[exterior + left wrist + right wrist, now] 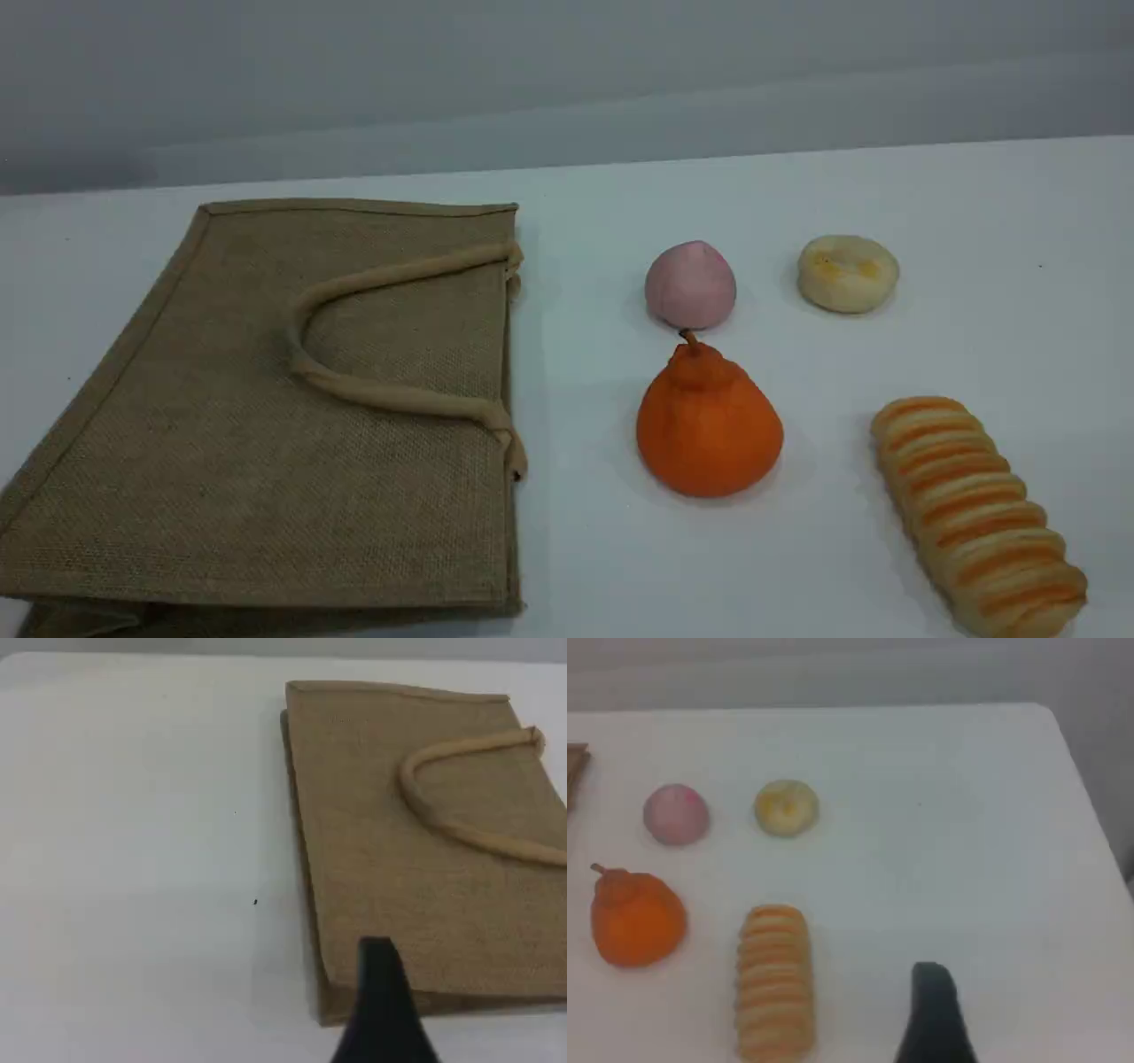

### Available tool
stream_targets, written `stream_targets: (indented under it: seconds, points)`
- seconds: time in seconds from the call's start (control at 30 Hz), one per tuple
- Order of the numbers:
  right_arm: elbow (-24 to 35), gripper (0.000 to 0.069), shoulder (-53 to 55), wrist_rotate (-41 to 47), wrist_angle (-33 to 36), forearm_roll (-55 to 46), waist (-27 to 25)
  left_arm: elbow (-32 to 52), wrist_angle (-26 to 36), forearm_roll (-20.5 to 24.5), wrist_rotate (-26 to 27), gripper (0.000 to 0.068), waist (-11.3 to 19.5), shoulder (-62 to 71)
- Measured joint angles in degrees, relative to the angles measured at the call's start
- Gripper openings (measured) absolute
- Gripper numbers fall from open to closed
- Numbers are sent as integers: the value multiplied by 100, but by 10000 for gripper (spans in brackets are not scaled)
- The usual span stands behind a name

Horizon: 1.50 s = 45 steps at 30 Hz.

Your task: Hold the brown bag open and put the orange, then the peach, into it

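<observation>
White counter point(974, 204) runs back to a plain grey wall. At the far left, the left fingers point(383, 1001) stand wide with nothing between them. Only one dark tip shows in the left wrist view, over the bag's near edge, and it is well clear of the cloth. The bag point(266, 443) lies flat on the counter's left half, its mouth shut and turned right toward the foods. One handle point(390, 396) loops flat on its upper face. Right of the bag and apart from it, the peach point(690, 284) sits farther back and the orange point(709, 430) nearer; the orange's stem points at the peach and almost reaches it. Right of the peach rests a pale round pastry point(848, 274). Right of the orange and closer to the front lies a striped roll point(974, 514). At the far right, the right fingers point(935, 1014) are likewise wide and hold nothing, with one tip showing over bare counter right of the roll.
</observation>
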Motion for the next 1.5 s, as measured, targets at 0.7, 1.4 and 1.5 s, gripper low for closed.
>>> stream_targets:
  seconds: [0.7, 1.4, 1.5]
  points:
    - [-236, 438, 1332, -796, -1395, 1057, 0, -1038, -1473, -38, -287, 435, 0, 2149]
    - [-1679, 438, 6920, -3308, -3781, 3868, 0, -1937, -3521, -795, -302, 435, 0, 8043]
    - [-1781, 438, 7538, -3739, -3876, 4483, 0, -1972, -3742, -795, -302, 435, 0, 8596]
